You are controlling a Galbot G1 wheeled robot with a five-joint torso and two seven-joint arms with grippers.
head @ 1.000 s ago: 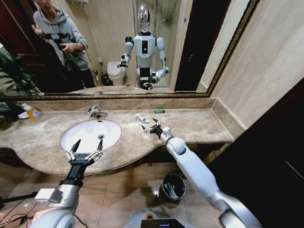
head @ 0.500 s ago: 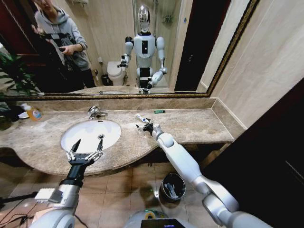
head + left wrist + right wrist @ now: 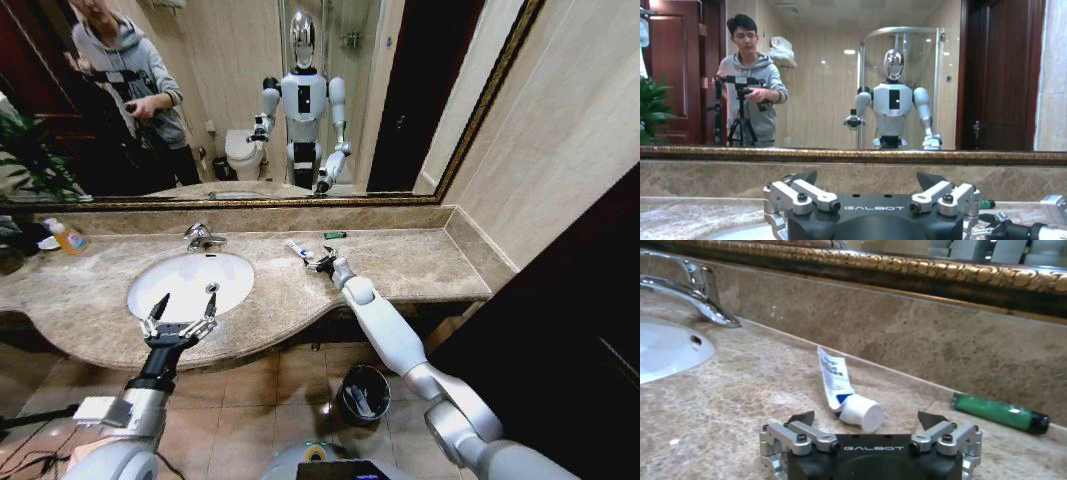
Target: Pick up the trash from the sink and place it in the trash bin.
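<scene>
My right gripper (image 3: 322, 263) jaws wide, white-and-blue tube (image 3: 838, 385) at 12 o'clock, left gripper (image 3: 180, 311) wide over sink (image 3: 150, 272) rim

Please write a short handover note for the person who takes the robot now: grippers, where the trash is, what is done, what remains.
Right gripper: open, empty, low over the beige-brown marble counter, facing the white-and-blue tube with a white cap.
Left gripper: open, empty, at the front rim of the white oval sink.
The short green stick lies on the counter near the back wall, beside the tube.
The round black trash bin stands on the floor below the counter; something pale lies inside.
Left to do: grasp the tube, then the stick, and drop them in the bin.
</scene>
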